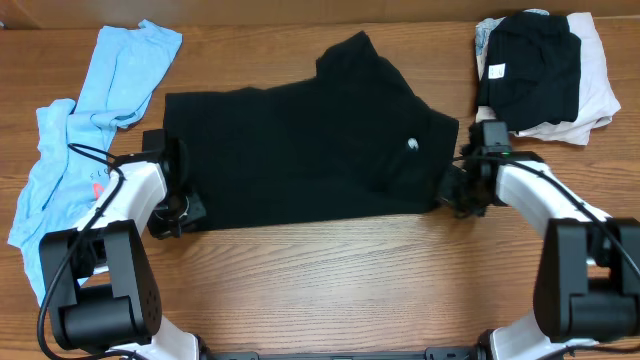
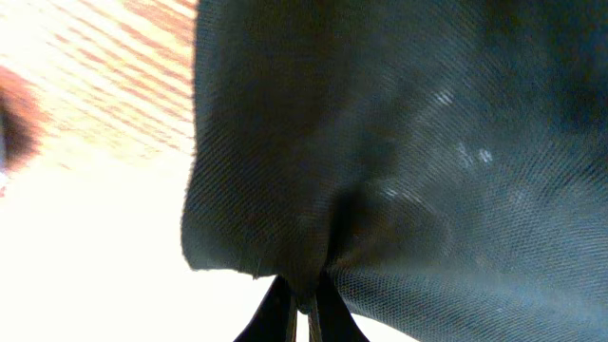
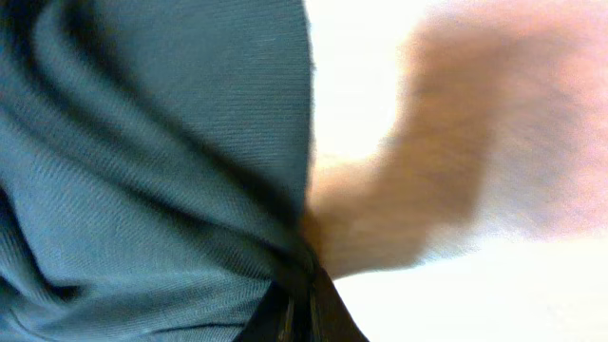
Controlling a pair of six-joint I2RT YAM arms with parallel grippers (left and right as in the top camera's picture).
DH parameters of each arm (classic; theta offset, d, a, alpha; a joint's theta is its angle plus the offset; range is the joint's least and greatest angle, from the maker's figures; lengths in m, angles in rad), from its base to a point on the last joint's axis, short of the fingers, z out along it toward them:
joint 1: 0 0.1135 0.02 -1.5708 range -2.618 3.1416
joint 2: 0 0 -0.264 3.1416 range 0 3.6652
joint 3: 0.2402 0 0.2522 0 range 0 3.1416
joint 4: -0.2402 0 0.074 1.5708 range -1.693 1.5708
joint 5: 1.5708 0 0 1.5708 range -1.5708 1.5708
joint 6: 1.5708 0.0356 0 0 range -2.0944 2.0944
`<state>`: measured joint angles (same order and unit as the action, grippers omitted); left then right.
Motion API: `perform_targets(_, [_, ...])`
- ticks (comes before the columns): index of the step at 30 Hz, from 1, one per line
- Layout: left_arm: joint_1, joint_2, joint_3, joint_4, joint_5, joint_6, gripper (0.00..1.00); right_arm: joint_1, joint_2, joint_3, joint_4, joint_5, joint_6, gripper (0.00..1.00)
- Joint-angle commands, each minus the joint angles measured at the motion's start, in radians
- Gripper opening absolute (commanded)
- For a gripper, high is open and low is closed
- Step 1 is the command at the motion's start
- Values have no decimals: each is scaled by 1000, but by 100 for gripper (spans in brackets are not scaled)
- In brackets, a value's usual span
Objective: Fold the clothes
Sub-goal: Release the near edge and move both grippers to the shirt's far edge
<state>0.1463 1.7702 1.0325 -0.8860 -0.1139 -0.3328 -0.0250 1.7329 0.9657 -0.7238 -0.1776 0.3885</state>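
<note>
Probably lab: robot arms (image 1: 540, 195), wooden table (image 1: 330, 270)

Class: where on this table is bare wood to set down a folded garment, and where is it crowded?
Bare: the wide front strip of table below the black T-shirt; also the back strip between its sleeve and the light-blue shirt. Crowded: back right, by the stacked clothes.

Showing solid black across the T-shirt (image 1: 300, 150), broken only by a small white logo (image 1: 413, 145). Showing light blue on the shirt (image 1: 100, 110), carrying a small red mark (image 1: 98, 188). Running brown with darker wood grain over the table (image 1: 330, 290). Sitting black on the top garment (image 1: 535, 65), wearing a white label (image 1: 497, 71), over a pale pinkish garment (image 1: 600, 95). Reading dark grey-teal with a fine weave on the T-shirt in both wrist views.
</note>
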Motion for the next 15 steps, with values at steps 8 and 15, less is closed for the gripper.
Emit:
perform_targets(8, [18, 1, 49, -136, -54, 35, 4, -127, -214, -3, -300, 37, 56, 4])
perform_targets(15, [18, 1, 49, -162, -51, 48, 4, -127, -219, -3, -352, 27, 57, 6])
